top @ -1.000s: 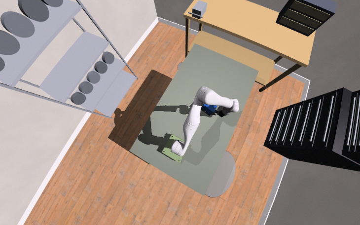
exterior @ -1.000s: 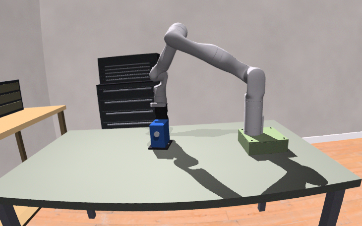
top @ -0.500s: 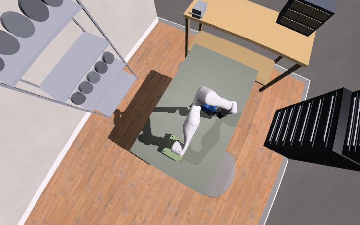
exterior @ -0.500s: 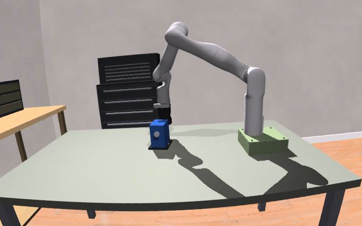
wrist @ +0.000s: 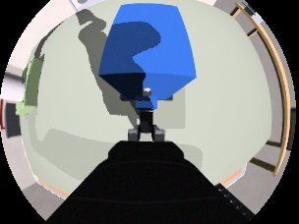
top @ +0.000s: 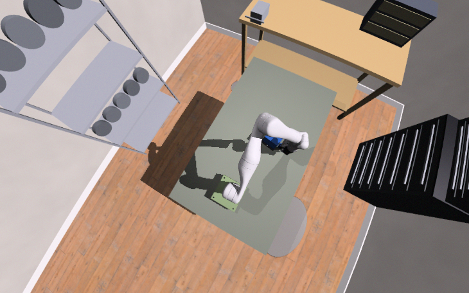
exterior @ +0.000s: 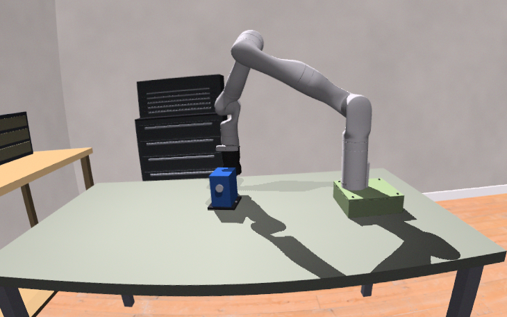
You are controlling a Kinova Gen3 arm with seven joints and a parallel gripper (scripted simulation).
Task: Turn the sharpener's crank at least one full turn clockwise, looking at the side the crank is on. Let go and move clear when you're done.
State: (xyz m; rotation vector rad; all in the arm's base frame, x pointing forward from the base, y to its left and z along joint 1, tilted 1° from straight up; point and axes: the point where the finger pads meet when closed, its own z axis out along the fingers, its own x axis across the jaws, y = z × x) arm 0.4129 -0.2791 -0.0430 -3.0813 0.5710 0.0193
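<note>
The blue sharpener is seen at 12 o'clock just ahead of the hand, upright on the surface, while its crank is clamped between the partly closed fingers.

Around me: a grey-green bench on a wood plank floor. A tan side table carries a dark drawer unit. Black drawer cabinets stand behind. A grey shelf rack holds discs.
</note>
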